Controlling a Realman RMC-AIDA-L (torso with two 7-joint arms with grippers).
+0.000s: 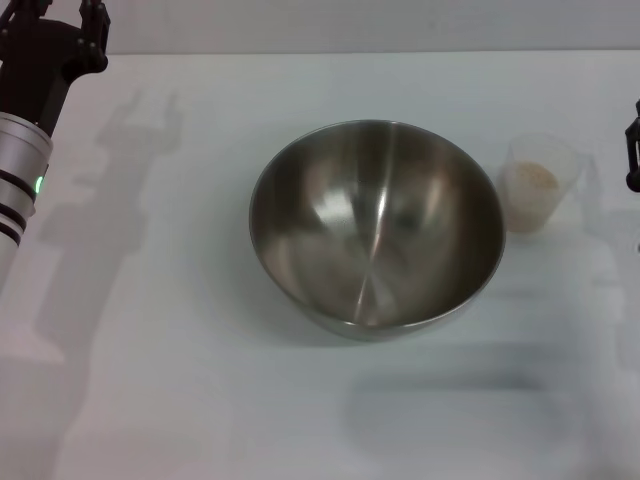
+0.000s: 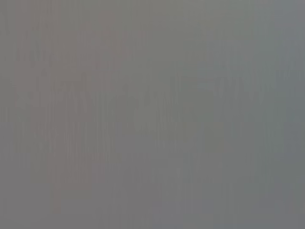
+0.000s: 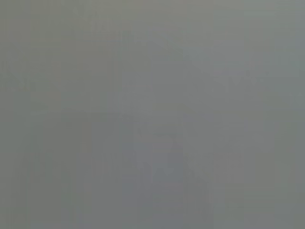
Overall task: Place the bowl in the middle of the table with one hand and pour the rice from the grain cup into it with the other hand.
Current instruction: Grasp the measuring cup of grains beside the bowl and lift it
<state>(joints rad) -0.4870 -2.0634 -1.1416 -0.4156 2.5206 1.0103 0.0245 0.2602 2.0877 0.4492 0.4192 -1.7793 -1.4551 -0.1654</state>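
bowl (image 1: 376, 228) mid-table (image 1: 150, 380), grain cup (image 1: 538, 183) just right, rice (image 1: 533, 180) seemingly inside

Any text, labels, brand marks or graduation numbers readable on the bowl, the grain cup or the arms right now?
None readable.
The bowl: plain steel, no markings.
The grain cup: any graduation marks are too faint to read.
The left arm: a green light only, no text.
Both wrist views: blank grey, nothing to read.

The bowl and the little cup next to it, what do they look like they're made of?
The bowl looks like stainless steel with a brushed, shiny finish: silvery and streaked with reflections inside. The grain cup looks like clear, slightly frosted plastic, since the pale rice shows through its wall; glass can't be ruled out.
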